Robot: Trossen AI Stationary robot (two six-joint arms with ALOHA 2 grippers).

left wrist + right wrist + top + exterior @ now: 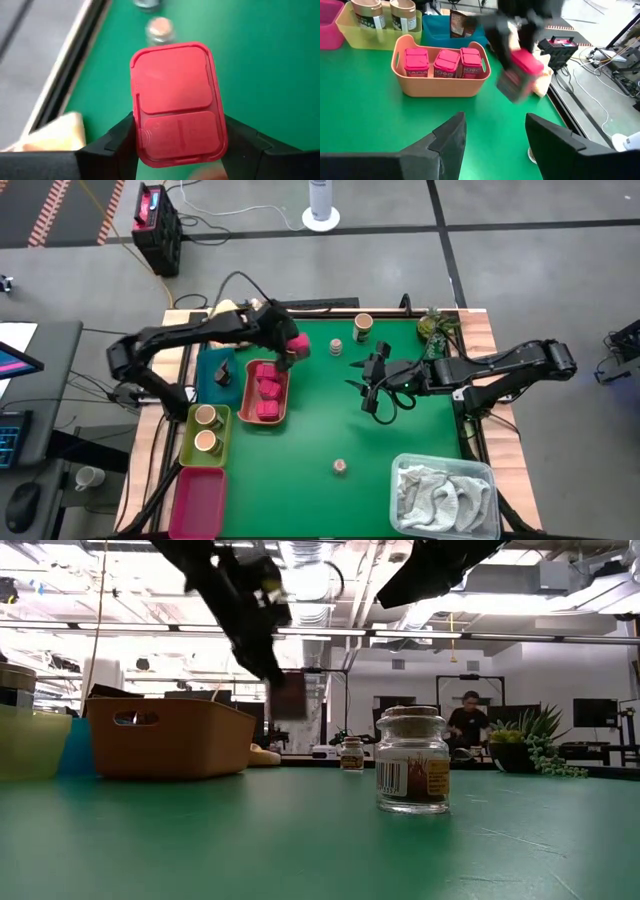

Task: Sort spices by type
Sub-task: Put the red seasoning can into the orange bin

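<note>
My left gripper (290, 353) is shut on a pink packet (298, 345), held in the air just past the far right corner of the salmon tray (247, 395). Three more pink packets (445, 62) sit in that tray. Two tan cups (207, 430) stand in the lime tray (226, 436), and a dark wedge piece (223, 372) lies in a blue tray. A third tan cup (363, 327) and two small jars (336, 347) (340, 467) stand on the green mat. My right gripper (374, 387) is open and hovers over the middle of the mat. My left gripper pinches the pink packet between its two fingers (117, 145), one on each long side, near one end of the packet (180, 142). The packet's lid face (172, 80) looks toward the wrist camera. The fingers slant down from above, and the packet hangs lifted clear of the mat and the tray.
A magenta tray (200, 500) lies at the near left corner. A clear bin with a white-grey cloth (445, 495) sits at the near right. A small plant (435, 326) stands at the far right edge. A person (467, 720) shows in the room behind.
</note>
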